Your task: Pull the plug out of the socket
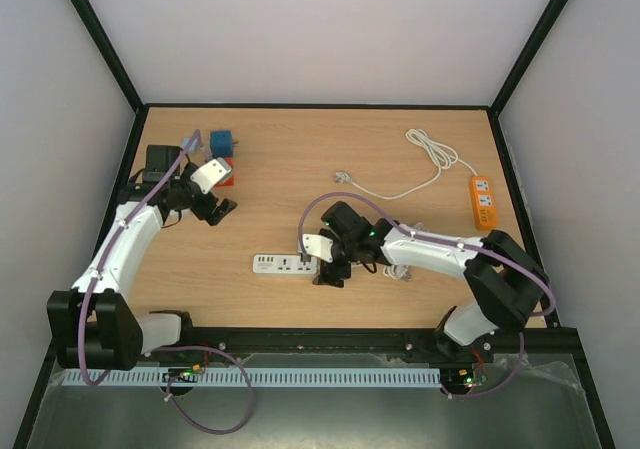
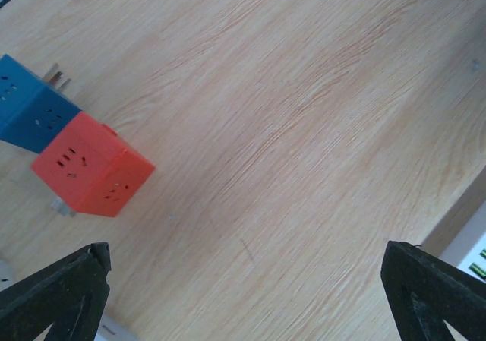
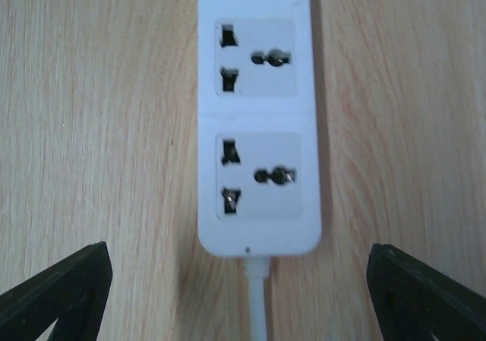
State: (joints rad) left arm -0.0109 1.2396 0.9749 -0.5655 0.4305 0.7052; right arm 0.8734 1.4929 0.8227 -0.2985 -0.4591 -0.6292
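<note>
A white power strip [image 1: 280, 264] lies on the table near the front. In the right wrist view, the two sockets of the strip [image 3: 258, 113] closest to its cord are empty. My right gripper [image 1: 330, 272] hovers over the strip's cord end. Its jaws [image 3: 239, 254] stand wide open to either side of the strip, touching nothing. A white plug [image 1: 343, 177] lies loose on the table at the end of a white cord [image 1: 432, 159]. My left gripper [image 1: 222, 209] is open over bare wood [image 2: 244, 254], beside a red cube socket [image 2: 87, 170].
An orange power strip [image 1: 483, 201] lies at the right edge, with the coiled white cord running from it. A blue cube socket [image 1: 221, 143] sits behind the red cube socket [image 1: 225, 177] at the back left. A whitish adapter [image 1: 160, 161] lies further left.
</note>
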